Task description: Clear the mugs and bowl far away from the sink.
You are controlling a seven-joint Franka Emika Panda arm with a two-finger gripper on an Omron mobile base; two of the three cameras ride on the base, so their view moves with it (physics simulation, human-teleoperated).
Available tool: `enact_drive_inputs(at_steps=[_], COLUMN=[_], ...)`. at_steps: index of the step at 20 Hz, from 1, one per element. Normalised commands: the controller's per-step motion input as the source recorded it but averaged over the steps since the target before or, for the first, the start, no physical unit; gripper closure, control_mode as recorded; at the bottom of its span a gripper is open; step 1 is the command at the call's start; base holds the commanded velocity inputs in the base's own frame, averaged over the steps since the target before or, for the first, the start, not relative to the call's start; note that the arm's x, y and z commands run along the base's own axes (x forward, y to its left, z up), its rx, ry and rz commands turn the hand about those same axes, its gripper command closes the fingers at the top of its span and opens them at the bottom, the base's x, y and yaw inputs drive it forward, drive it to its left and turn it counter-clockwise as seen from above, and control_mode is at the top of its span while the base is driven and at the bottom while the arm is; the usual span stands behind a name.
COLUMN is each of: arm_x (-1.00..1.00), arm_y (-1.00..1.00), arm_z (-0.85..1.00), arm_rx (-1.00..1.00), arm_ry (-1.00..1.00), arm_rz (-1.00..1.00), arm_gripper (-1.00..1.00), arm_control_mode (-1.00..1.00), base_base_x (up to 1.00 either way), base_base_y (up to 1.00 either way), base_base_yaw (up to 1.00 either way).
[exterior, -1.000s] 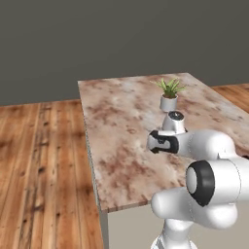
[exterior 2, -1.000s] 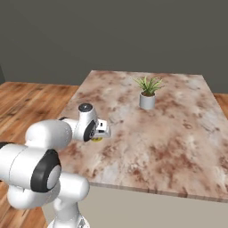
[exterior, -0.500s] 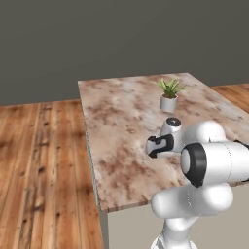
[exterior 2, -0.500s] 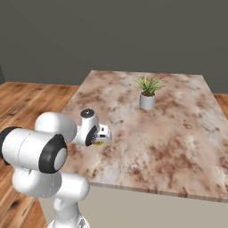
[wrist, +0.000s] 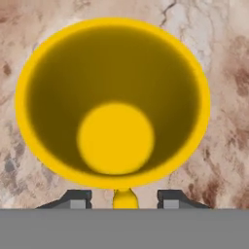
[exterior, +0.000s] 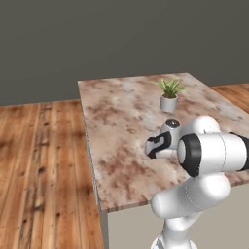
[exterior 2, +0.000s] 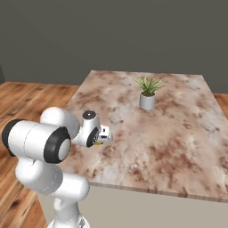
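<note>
The yellow mug stands upright on the marble counter, seen straight down its mouth in the hand view, with a small yellow nub, probably its handle, at the near rim. By its look it is rigid, light and smooth-walled, so it could slip under a loose pinch; gripping across the rim or wall beside the handle seems soundest. The gripper hangs directly above it, its two dark fingertips parted either side of the nub and apart from it, so it looks released with nothing held. From the right base view, the gripper sits low near the counter's near-left part, well apart from the potted plant.
</note>
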Motion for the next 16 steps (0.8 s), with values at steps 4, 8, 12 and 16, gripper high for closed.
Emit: enact_drive_inputs(at_steps=[4,8,12,16], arm_x=[-0.1,-0.26,-0.34,-0.89], arm_y=[0.01,0.0,0.0,0.0], arm_z=[0.5,0.97,1.0,1.0], arm_rx=[0.0,0.0,0.0,0.0], arm_ry=[0.01,0.03,0.1,0.0], arm_rz=[0.0,0.0,0.0,0.0], arm_gripper=[-1.0,-1.0,-1.0,-1.0], arm_control_mode=[-1.0,-1.0,-1.0,-1.0], base_base_x=[0.0,0.0,0.0,0.0], base_base_y=[0.0,0.0,0.0,0.0], base_base_yaw=[0.0,0.0,0.0,0.0])
